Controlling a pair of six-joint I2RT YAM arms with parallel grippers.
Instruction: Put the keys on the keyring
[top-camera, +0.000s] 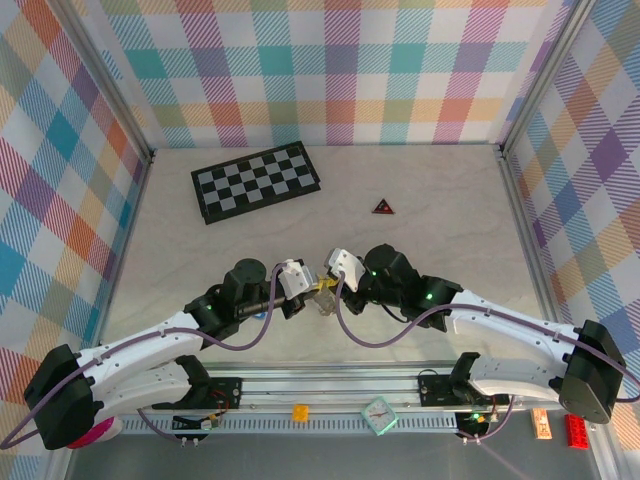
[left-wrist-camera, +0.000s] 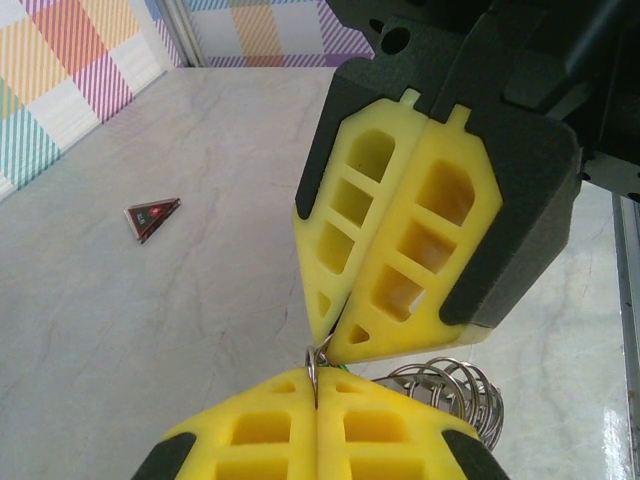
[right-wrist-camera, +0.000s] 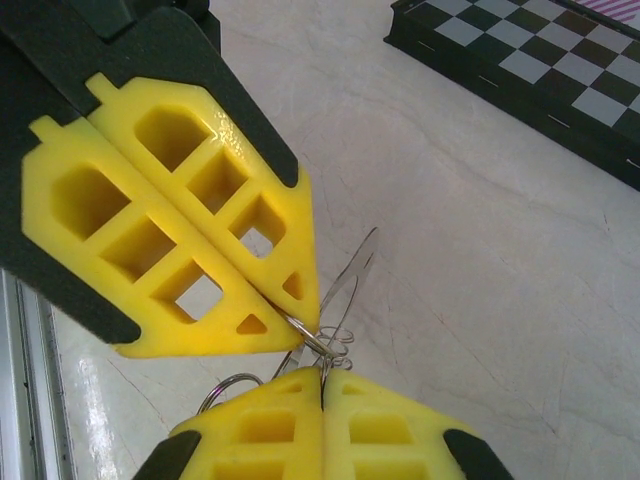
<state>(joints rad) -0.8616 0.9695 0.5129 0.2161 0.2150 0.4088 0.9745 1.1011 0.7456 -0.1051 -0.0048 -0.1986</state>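
The marbled bench (top-camera: 440, 190) carries a checkerboard (top-camera: 257, 181) well beyond the left tool (left-wrist-camera: 318, 392). That tool meets the right tool (right-wrist-camera: 322, 385) tip to tip, and both have their jaws fully closed. Each pinches the thin wire of the keyring (right-wrist-camera: 352, 275), whose loops spill just beside the tips. A red-edged triangle (left-wrist-camera: 152, 216) lies apart, beyond the right tool. A green sliver (left-wrist-camera: 343, 368) at the tips may be one of the keys.

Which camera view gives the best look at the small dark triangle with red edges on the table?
The left wrist view: the small dark red-edged triangle lies large and unobstructed, its red edges clear. The top external view shows the triangle as a tiny mark.
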